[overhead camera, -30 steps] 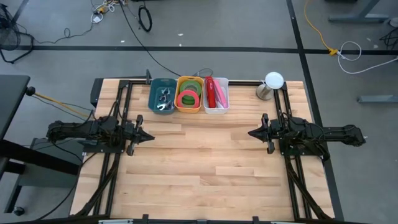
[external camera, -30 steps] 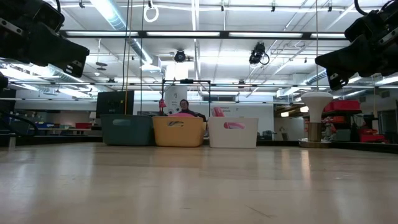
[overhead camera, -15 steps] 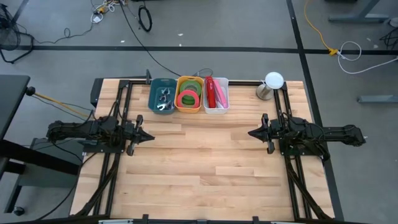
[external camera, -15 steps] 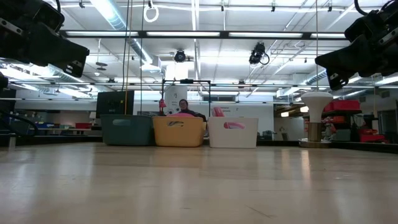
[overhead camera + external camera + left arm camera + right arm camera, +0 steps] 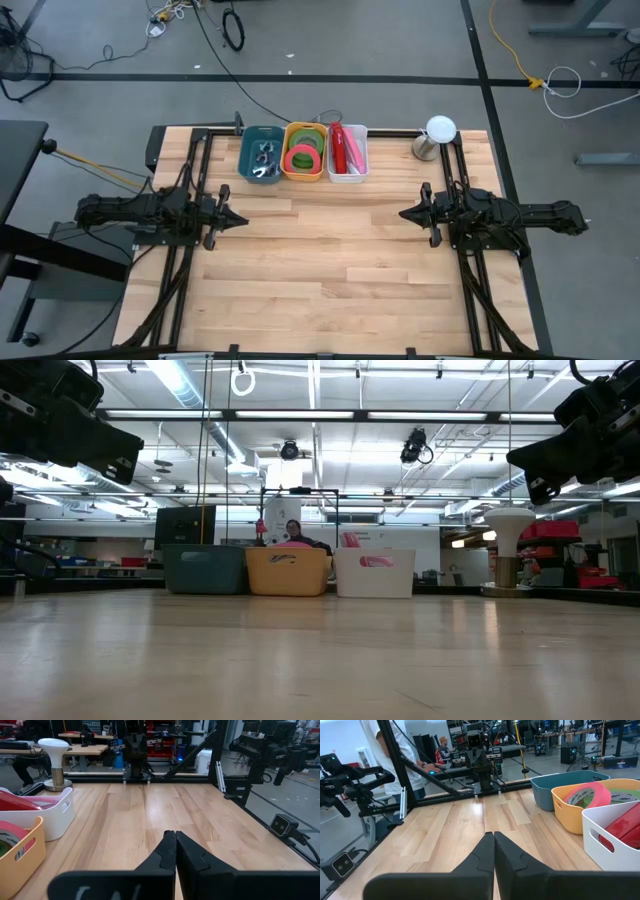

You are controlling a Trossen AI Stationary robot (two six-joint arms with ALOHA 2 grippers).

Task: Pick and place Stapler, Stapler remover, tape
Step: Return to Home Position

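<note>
Dark arms level, pointing inward over wooden table (image 5: 320, 260) | left fingers (image 5: 237, 218) pressed together, empty | right fingers (image 5: 408, 213) likewise

Honestly, nothing readable here. There's some tiny print on the inner core of the pink tape roll (image 5: 14, 831) sitting in the yellow bin (image 5: 300, 580), plus a dark mark on that bin's front, but both are too small to make out.
</note>
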